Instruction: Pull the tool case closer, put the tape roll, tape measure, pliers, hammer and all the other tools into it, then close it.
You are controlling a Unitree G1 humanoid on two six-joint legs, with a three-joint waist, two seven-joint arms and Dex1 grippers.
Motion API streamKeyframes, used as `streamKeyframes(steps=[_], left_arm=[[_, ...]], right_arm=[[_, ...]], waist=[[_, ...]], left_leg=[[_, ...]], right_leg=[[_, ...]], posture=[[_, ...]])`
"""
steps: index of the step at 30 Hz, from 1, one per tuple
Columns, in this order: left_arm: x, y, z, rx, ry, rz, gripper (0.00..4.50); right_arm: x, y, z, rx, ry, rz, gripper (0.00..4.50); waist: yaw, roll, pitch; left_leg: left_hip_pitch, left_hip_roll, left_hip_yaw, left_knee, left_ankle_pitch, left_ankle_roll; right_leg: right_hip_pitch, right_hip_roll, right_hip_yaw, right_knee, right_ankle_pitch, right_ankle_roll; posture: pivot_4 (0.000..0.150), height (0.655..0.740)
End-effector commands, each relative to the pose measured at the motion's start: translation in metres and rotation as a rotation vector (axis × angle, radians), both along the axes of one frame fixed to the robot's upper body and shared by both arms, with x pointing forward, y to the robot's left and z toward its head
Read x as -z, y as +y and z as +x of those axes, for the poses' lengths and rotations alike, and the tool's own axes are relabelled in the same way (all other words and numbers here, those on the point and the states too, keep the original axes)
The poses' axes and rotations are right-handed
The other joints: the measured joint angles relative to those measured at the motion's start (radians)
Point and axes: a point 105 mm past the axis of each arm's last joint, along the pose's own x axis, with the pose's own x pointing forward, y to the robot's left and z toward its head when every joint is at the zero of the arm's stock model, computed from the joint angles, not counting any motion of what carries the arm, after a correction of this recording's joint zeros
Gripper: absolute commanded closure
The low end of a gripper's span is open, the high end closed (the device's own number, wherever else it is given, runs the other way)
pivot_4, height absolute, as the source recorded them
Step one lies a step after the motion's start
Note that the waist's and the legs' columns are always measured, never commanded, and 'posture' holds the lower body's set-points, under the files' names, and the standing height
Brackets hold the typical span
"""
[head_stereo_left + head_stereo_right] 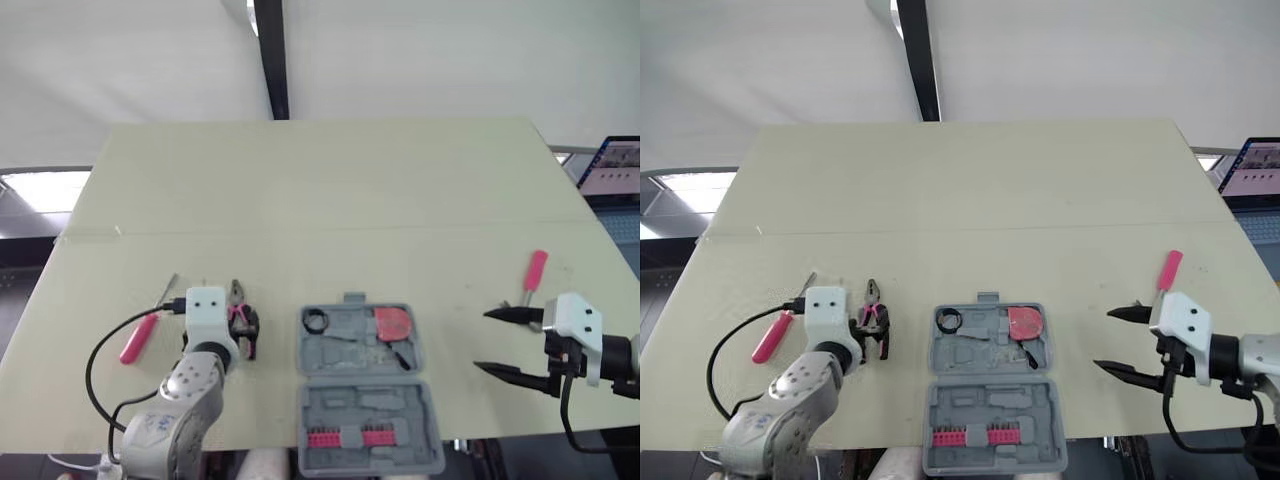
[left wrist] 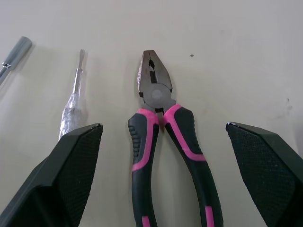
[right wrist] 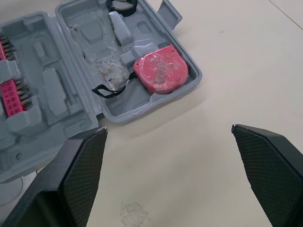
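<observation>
Pliers [image 2: 161,137] lie flat on the table [image 1: 350,180], handles between the wide-spread fingers of the left gripper [image 2: 163,126], which I see touching nothing; a screwdriver [image 2: 71,106] lies just beside them. Tool case [image 1: 366,400] sits open between the arms, tape measure [image 3: 161,69] and tape roll [image 1: 316,321] inside. Right gripper [image 1: 482,340] hovers beside the case, wide apart and empty.

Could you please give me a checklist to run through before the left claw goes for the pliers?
1. Left claw open: ok.
2. Pliers centred between its fingers: ok.
3. Tool case open: ok.
4. Tape roll and tape measure in the case: ok.
5. Right claw open, clear of the case: ok.
6. All tools packed: not ok; pliers and screwdrivers lie on the table.
</observation>
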Motion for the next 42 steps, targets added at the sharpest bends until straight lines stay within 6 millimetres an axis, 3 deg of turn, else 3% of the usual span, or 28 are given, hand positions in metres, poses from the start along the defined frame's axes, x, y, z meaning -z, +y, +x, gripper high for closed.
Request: streamKeyframes(steps=[1, 10, 15, 22, 32, 35, 38, 42], left_arm=[[0.003, -0.001, 0.008, 0.006, 0.006, 0.014, 0.0], [0.024, -0.009, 0.012, 0.018, 0.085, -0.017, 0.0], [0.023, -0.021, 0.015, 0.043, 0.086, -0.047, 0.0], [0.027, -0.022, 0.016, 0.054, 0.112, -0.048, 0.0], [0.028, -0.024, 0.019, 0.054, 0.125, -0.065, 0.0], [0.029, -0.025, 0.018, 0.05, 0.13, -0.072, 0.82], [0.029, -0.025, 0.017, 0.043, 0.135, -0.074, 2.13], [0.029, -0.023, 0.018, 0.04, 0.135, -0.062, 2.13]], right_arm=[[-0.008, -0.001, 0.001, 0.014, -0.048, 0.001, 0.05], [-0.008, -0.004, -0.007, 0.041, -0.056, 0.0, 0.05], [-0.011, -0.004, -0.007, 0.046, -0.068, 0.013, 0.05], [-0.025, 0.016, -0.012, 0.007, -0.103, 0.121, 0.05], [-0.019, 0.02, -0.02, 0.009, -0.079, 0.117, 0.05], [-0.017, 0.018, -0.02, 0.014, -0.074, 0.106, 0.0], [-0.017, 0.017, -0.02, 0.017, -0.072, 0.1, 0.0], [-0.015, 0.016, -0.018, 0.019, -0.07, 0.096, 0.0]], waist=[[-0.001, 0.0, 0.0], [0.003, -0.001, 0.0], [0.007, -0.001, 0.0], [0.021, 0.0, 0.0], [0.023, 0.0, 0.0], [0.024, 0.0, 0.0], [0.026, 0.0, 0.0], [0.026, 0.0, 0.0]], left_leg=[[0.0, 0.0, 0.0, 0.0, 0.0, 0.0], [0.0, 0.0, 0.0, 0.0, 0.0, 0.0], [0.0, 0.0, 0.0, 0.0, 0.0, 0.0], [0.0, 0.0, 0.0, 0.0, 0.0, 0.0], [0.0, 0.0, 0.0, 0.001, 0.0, 0.0], [0.0, 0.0, 0.0, 0.001, 0.0, 0.0], [0.0, 0.0, 0.0, 0.001, 0.0, 0.0], [0.0, 0.0, 0.0, 0.001, 0.0, 0.0]], right_leg=[[0.0, 0.0, 0.0, 0.0, 0.0, 0.0], [0.0, 0.0, 0.0, 0.0, 0.0, 0.0], [0.0, 0.0, 0.0, 0.0, 0.0, 0.0], [0.0, 0.0, 0.0, 0.0, 0.0, 0.0], [0.0, 0.0, 0.0, 0.001, 0.0, 0.0], [0.0, 0.0, 0.0, 0.001, 0.0, 0.0], [0.0, 0.0, 0.0, 0.001, 0.0, 0.0], [0.0, 0.0, 0.0, 0.001, 0.0, 0.0]], posture=[[0.15, 0.74], [0.15, 0.74], [0.15, 0.74], [0.15, 0.74], [0.15, 0.74], [0.15, 0.74], [0.15, 0.74], [0.15, 0.74]])
